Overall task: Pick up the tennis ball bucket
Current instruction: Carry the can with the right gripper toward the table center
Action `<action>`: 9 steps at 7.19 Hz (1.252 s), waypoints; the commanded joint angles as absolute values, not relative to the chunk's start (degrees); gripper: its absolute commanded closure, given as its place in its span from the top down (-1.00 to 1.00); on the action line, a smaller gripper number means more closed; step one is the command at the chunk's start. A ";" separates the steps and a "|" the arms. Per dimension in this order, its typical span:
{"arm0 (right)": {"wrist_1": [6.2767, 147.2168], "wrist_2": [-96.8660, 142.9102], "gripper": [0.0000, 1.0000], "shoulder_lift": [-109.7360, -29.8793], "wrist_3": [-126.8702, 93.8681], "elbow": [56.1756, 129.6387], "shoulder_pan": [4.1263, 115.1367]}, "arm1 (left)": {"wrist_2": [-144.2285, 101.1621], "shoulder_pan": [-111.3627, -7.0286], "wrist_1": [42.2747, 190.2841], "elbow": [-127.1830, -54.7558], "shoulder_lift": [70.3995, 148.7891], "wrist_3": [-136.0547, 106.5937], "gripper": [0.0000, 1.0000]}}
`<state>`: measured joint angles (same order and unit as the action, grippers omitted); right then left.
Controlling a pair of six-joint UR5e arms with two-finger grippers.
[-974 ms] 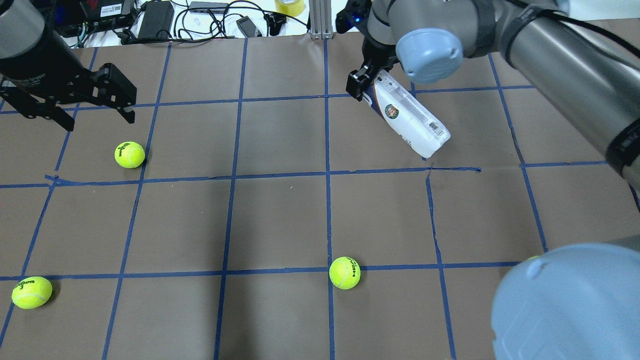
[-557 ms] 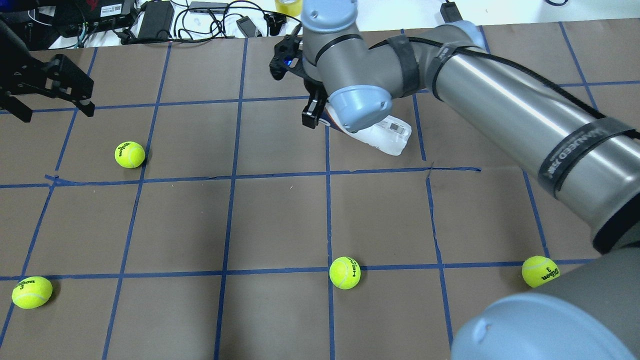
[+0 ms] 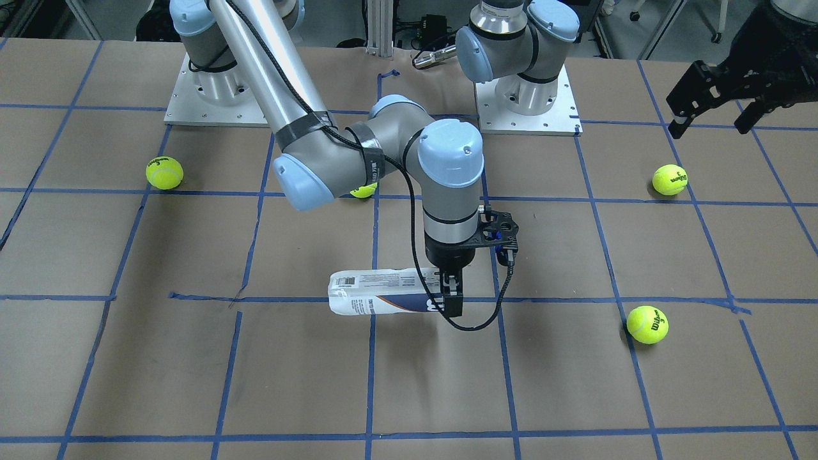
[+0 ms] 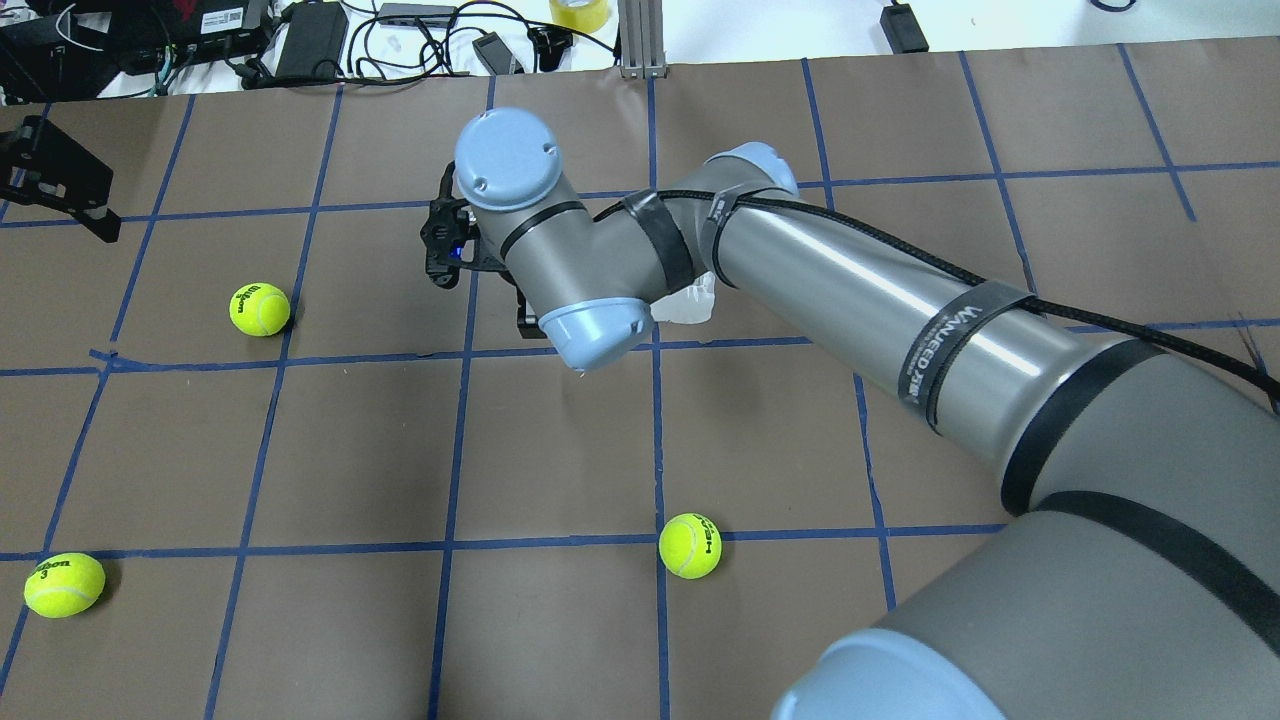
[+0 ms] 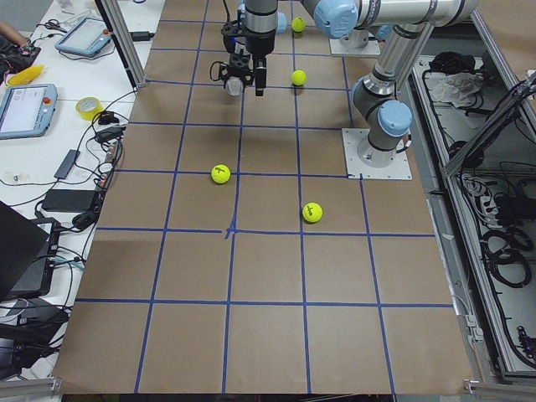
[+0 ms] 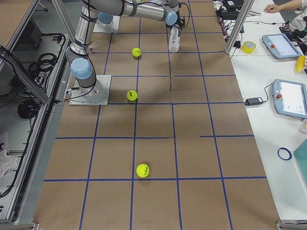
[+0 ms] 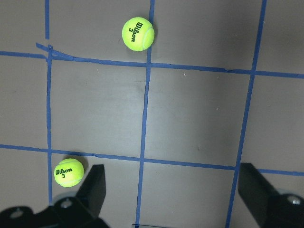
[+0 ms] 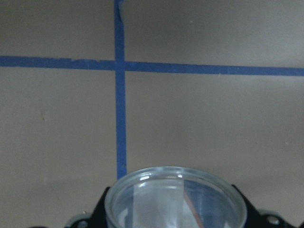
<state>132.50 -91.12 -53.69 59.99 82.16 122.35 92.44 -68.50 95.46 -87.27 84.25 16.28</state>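
Note:
The tennis ball bucket [image 3: 377, 292] is a clear tube with a white and navy label. It hangs level above the table, and its shadow lies on the paper below. My right gripper [image 3: 449, 300] points down at a slight tilt and is shut on the tube's end. The right wrist view shows the tube's round open rim [image 8: 175, 199] between the fingers. In the overhead view the arm hides most of the tube [image 4: 690, 305]. My left gripper [image 3: 708, 124] is open and empty, raised at the table's far side, with its fingers spread in the left wrist view [image 7: 173, 190].
Yellow-green tennis balls lie scattered on the brown taped paper: one [image 3: 647, 324], another [image 3: 670, 179], a third [image 3: 164, 173], and one half hidden under the right arm [image 3: 364, 190]. Cables and devices [image 4: 310, 40] sit beyond the table's far edge.
My right arm has swung to the left across the table in the overhead view, carrying the tube with it. My left gripper has drawn back toward the left edge.

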 commanded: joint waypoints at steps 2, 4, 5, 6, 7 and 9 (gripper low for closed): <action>134.20 -90.79 0.43 -51.15 62.14 82.00 123.49 | 92.64 -68.20 96.24 -87.54 84.02 16.35 1.00; 134.56 -89.57 1.00 -50.54 62.14 82.09 123.22 | 92.64 -68.03 96.15 -87.63 84.11 16.35 1.00; 134.39 -89.56 1.00 -50.89 61.44 82.00 122.87 | 92.55 -68.03 96.15 -87.63 84.11 16.35 1.00; 134.21 -89.56 0.99 -51.24 57.61 81.22 121.13 | 92.55 -68.03 96.15 -87.63 84.11 16.35 1.00; 133.69 -88.78 0.97 -53.76 57.31 81.04 118.50 | 92.55 -68.03 96.24 -87.63 84.11 16.35 1.00; 125.65 -83.96 0.97 -62.01 55.91 81.12 109.30 | 92.55 -68.29 96.94 -87.71 84.11 16.35 1.00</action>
<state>130.58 -86.77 -57.19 57.03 81.15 114.82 92.55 -68.08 96.44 -87.65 84.11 16.35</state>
